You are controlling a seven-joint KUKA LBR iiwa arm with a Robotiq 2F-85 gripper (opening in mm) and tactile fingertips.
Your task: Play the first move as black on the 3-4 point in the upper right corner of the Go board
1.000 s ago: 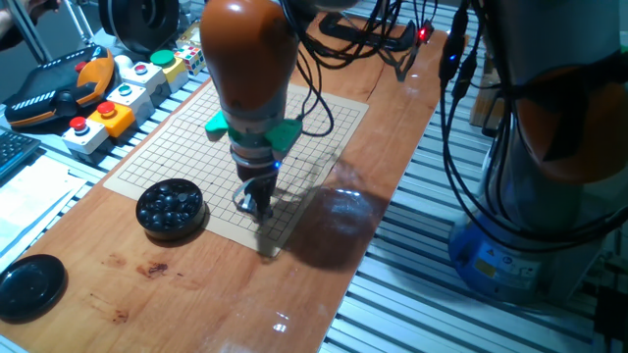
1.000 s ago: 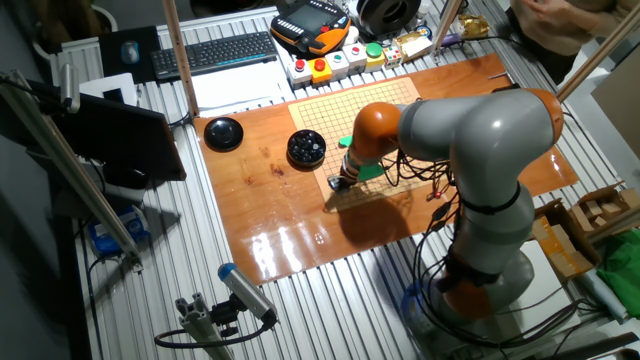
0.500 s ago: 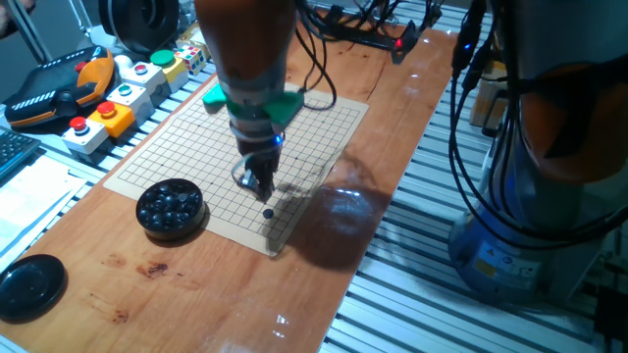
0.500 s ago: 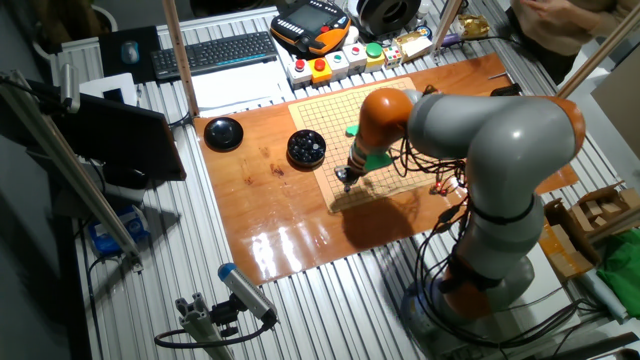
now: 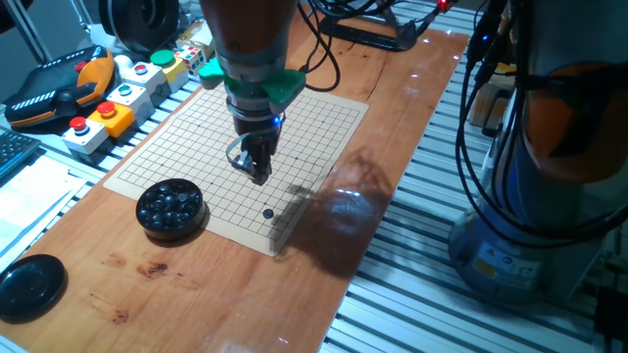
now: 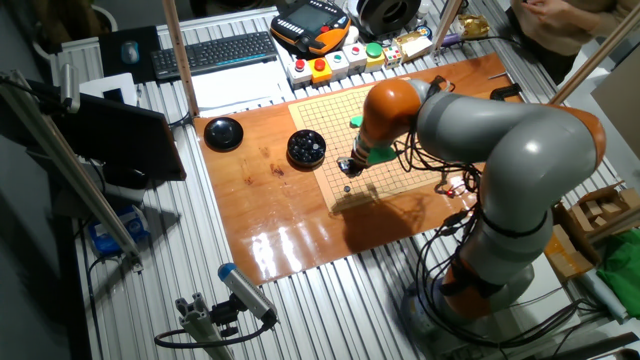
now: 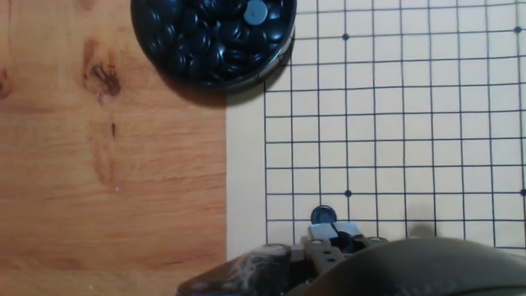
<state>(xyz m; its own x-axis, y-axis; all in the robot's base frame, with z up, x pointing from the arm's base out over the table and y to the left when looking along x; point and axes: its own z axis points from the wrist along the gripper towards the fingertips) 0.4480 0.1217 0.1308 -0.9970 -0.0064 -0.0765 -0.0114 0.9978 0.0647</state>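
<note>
A black stone (image 5: pixel 268 213) sits on the Go board (image 5: pixel 324 118) — the gripper (image 5: pixel 257 175) hovers above it, finger state unclear.

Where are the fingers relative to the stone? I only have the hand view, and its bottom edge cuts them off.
Observer: The fingers hang above the board, not touching the stone, which lies on the grid.
Operator: Any other stones on the board outside my frame?
Observer: None; the rest sit in the bowl beside the board.
Operator: Is the bowl's lid around?
Observer: Yes, the lid lies on the table past the bowl, off the board.
</note>
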